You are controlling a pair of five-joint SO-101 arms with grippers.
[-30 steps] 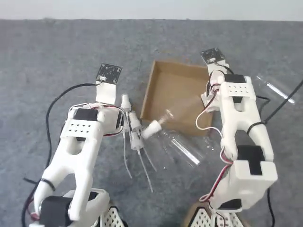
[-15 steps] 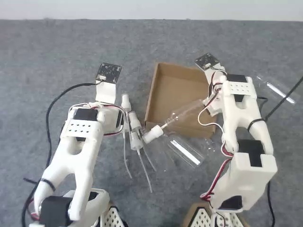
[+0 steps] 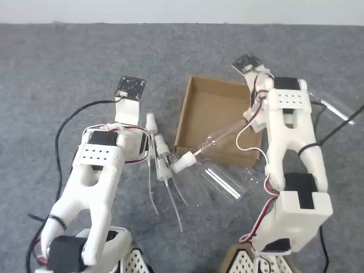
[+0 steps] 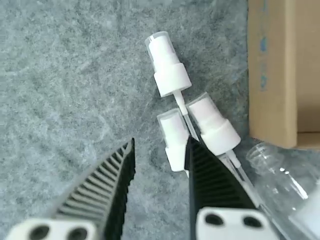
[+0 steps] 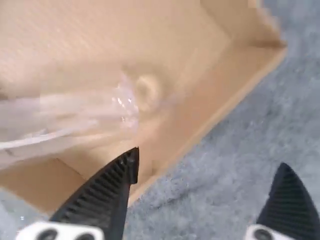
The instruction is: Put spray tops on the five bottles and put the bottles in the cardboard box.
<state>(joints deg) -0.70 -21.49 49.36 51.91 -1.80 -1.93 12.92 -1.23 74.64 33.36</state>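
capped bottle [image 3: 219, 136] now lies tilted across the rim of the cardboard box [image 3: 183, 114]. its base is inside and its spray end sticks out over the surface, just ahead of the right fingers [image 5: 100, 200]. in the last second i pulled that arm back. its fingers are spread wide, released, with nothing between them. judgement: first bottle delivered but not fully in, so it may need a nudge. the box holds only that bottle's base end. left fingers [image 4: 100, 200] are apart, with three loose spray tops [image 4: 170, 75] at their tips. an uncapped bottle [image 3: 224, 181] lies near.
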